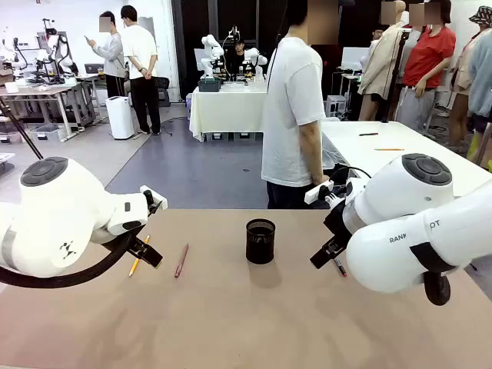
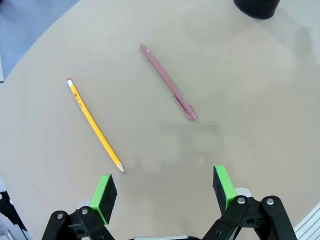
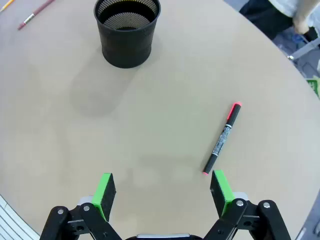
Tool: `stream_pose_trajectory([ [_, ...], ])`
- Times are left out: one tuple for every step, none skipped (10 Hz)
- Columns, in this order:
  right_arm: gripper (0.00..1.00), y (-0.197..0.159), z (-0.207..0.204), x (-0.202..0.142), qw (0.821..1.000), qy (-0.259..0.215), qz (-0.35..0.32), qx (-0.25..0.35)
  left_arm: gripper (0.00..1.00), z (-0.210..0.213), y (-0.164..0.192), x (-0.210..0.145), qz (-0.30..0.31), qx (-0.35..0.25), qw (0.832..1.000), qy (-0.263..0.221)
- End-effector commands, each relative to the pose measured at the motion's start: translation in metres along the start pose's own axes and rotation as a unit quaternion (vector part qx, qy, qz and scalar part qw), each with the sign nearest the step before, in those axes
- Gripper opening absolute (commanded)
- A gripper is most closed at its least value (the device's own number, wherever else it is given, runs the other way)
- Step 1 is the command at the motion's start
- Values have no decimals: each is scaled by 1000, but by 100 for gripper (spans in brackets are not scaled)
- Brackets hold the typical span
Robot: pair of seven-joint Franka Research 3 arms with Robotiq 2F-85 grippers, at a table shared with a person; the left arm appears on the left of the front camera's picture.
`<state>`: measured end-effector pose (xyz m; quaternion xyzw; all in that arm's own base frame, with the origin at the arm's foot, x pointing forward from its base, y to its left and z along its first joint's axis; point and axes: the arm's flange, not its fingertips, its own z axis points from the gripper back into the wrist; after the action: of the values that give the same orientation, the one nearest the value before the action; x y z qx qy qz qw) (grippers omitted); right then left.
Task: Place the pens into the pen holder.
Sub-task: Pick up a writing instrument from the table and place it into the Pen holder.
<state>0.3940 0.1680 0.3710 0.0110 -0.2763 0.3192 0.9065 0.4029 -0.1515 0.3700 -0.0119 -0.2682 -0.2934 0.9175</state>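
The left end effector (image 2: 163,186) is hanging wide open above the surface (image 1: 254,323), gripping nothing. The pencil (image 2: 95,125) and pink pen (image 2: 167,82) are lying apart just beyond its fingers. The right end effector (image 3: 162,186) is also spreading wide and empty, with the black pen (image 3: 221,138) lying just beside one fingertip. The holder (image 3: 127,32) is standing upright mid-surface, between the arms.

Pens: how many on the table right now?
3. A yellow pencil and a dark red pen lie apart before the left gripper; a black-and-red marker lies near the right gripper. The pen holder looks empty. The arms may hide others.
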Motion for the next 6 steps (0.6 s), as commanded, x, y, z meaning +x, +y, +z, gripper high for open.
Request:
stream_pose_trajectory([
  [100,0,0,0,1000,0,0,0,100,0,0,0,0,0,1000,0],
  [100,0,0,0,1000,0,0,0,100,0,0,0,0,0,1000,0],
  [100,0,0,0,1000,0,0,0,100,0,0,0,0,0,1000,0],
  [100,0,0,0,1000,0,0,0,100,0,0,0,0,0,1000,0],
  [100,0,0,0,1000,0,0,0,100,0,0,0,0,0,1000,0],
  [100,0,0,0,1000,0,0,0,100,0,0,0,0,0,1000,0],
])
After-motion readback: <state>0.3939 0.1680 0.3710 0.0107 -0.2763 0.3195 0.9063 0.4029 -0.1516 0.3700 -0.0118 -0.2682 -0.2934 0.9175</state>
